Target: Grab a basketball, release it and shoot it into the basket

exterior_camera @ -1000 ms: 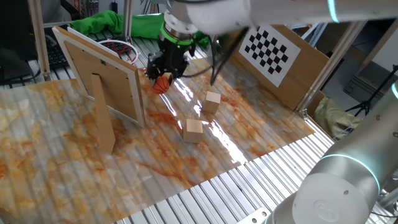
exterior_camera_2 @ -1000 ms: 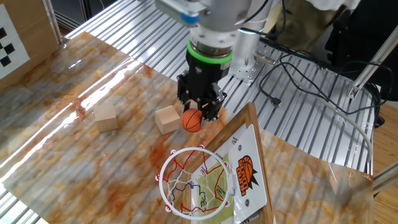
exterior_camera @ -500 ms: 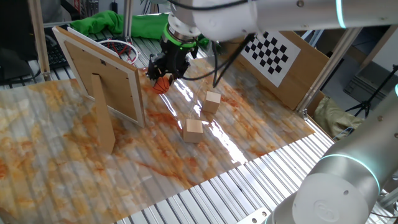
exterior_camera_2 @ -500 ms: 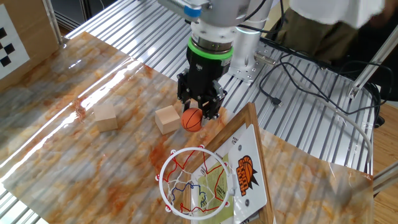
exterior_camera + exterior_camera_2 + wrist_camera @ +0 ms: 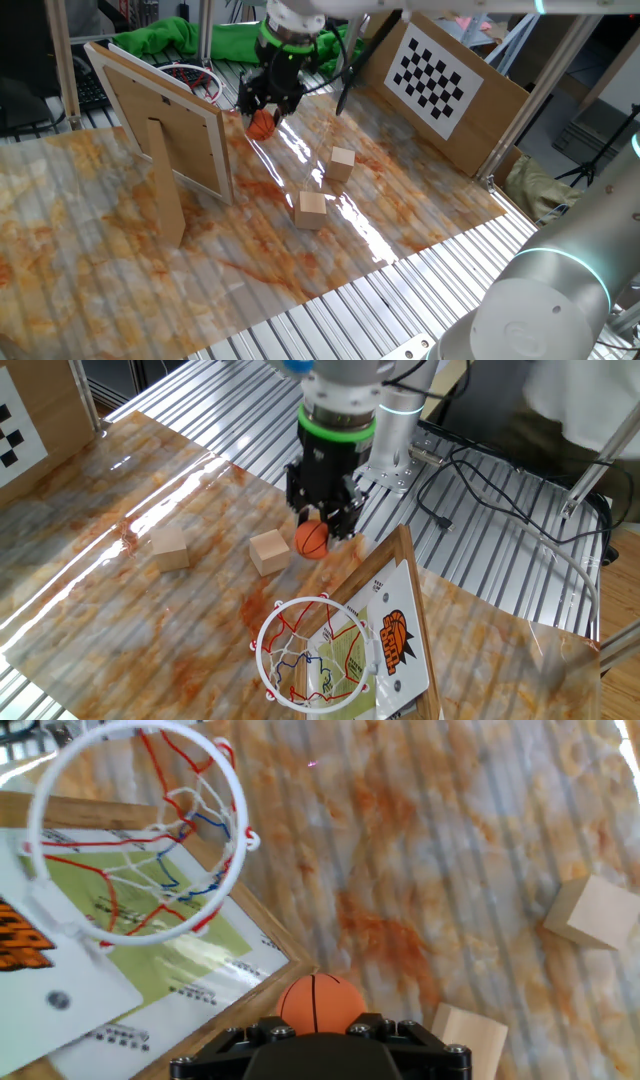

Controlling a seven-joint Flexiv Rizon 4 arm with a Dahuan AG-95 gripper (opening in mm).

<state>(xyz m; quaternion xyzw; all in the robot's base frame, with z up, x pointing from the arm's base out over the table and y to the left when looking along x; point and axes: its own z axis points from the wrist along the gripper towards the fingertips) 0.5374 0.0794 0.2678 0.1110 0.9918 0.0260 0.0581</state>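
My gripper (image 5: 316, 530) is shut on the basketball (image 5: 313, 539), a tiny orange ball with dark seams, and holds it above the marbled table beside the panel's top edge. In the one fixed view the gripper (image 5: 265, 115) carries the ball (image 5: 262, 123) just right of the wood-framed panel (image 5: 165, 125). The basket (image 5: 308, 652), a white ring with red, white and blue netting, hangs from the panel's front, below and nearer than the ball. In the hand view the ball (image 5: 320, 1003) sits between my fingers, and the basket (image 5: 140, 830) lies ahead to the upper left.
Two tan wooden cubes (image 5: 170, 548) (image 5: 269, 550) lie on the table right of the gripper in the hand view; they also show in the one fixed view (image 5: 342, 162) (image 5: 311, 209). A checkerboard-marked brown board (image 5: 435, 80) stands at the far edge. Cables (image 5: 480, 470) run behind the arm.
The gripper, still shut on the basketball, has risen slightly higher above the table. The cubes and the basket have not moved.
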